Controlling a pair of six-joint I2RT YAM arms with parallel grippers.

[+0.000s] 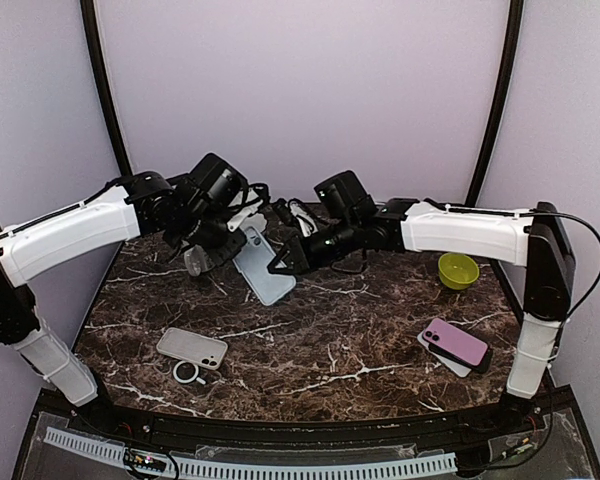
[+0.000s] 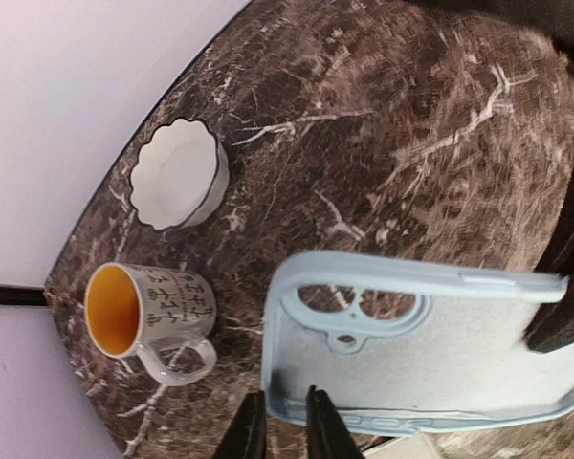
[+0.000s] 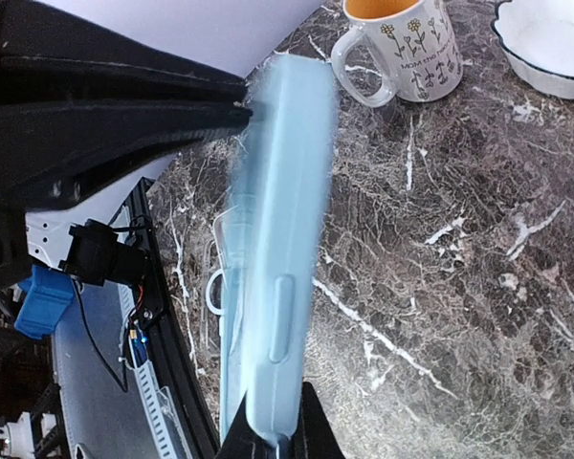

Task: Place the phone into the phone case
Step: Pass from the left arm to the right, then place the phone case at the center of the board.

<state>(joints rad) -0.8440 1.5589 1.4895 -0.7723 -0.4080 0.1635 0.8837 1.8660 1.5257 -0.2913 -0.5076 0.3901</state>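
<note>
The light-blue flexible plastic phone case [image 1: 263, 265] hung tilted above the dark marble bench [image 1: 330, 340], the left hand [image 2: 285, 404] opening beside it and the right hand [image 3: 273, 421] pinching one end; judged light, pliable and prone to twisting, best gripped at its rims.

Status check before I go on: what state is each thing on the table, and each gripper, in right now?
blue case: empty, gripped by the right gripper only.
left gripper: slightly open, empty.
right gripper: shut on blue case.
mug: upright, looks empty.
white dish: upright, empty.
green bowl: upright.
pink phone: lying flat, back up.
grey phone-shaped item: lying flat.
</note>
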